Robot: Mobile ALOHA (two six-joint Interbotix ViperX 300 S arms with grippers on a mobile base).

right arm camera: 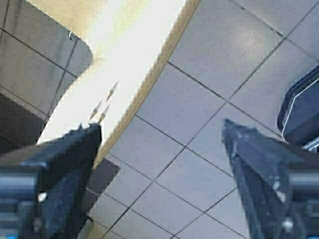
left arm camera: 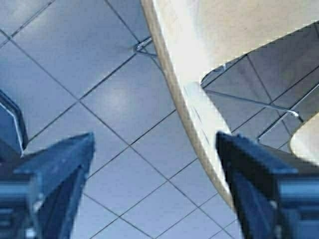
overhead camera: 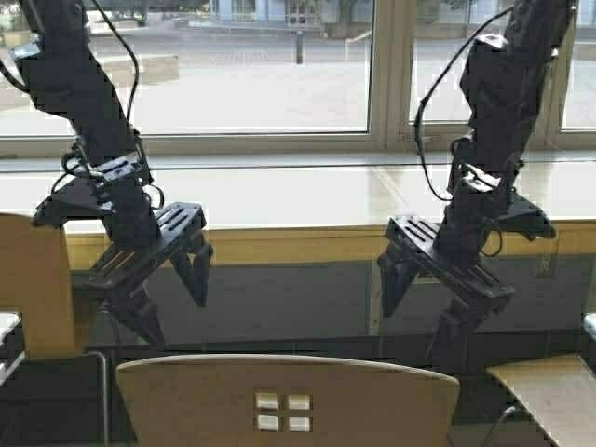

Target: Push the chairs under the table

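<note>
**Q:** What dominates the scene, and where does the chair stand?

**A:** The table (overhead camera: 307, 244), a long light-wood counter under the window, spans the high view. The centre chair (overhead camera: 289, 399) stands on the near side of the table, back toward the robot, its seat seemingly not yet tucked beneath. Another chair (overhead camera: 35, 284) stands to the left of the centre one, and a third seat (overhead camera: 549, 396) shows to its right.

**Q:** And the arms?

**A:** Both hang between the table's front edge and the centre chair's backrest. The left gripper (overhead camera: 172, 298) hovers above the backrest's left end; the right gripper (overhead camera: 424, 307) above its right end. Each has its jaws spread wide, holding nothing. In the left wrist view the backrest's top edge (left arm camera: 199, 124) runs just inside one finger (left arm camera: 259, 174); in the right wrist view it (right arm camera: 124, 84) passes beside one finger (right arm camera: 70, 154).

**Q:** How should the push be done well?

**A:** Judging from this, both grippers likely need to lower evenly to the top rim, straddling or bracing it at matching points on either side of the cutouts (overhead camera: 282, 411). Equal pressure from both arms should keep the chair square to the table; a lopsided shove could swing it into the neighbouring chair.
</note>
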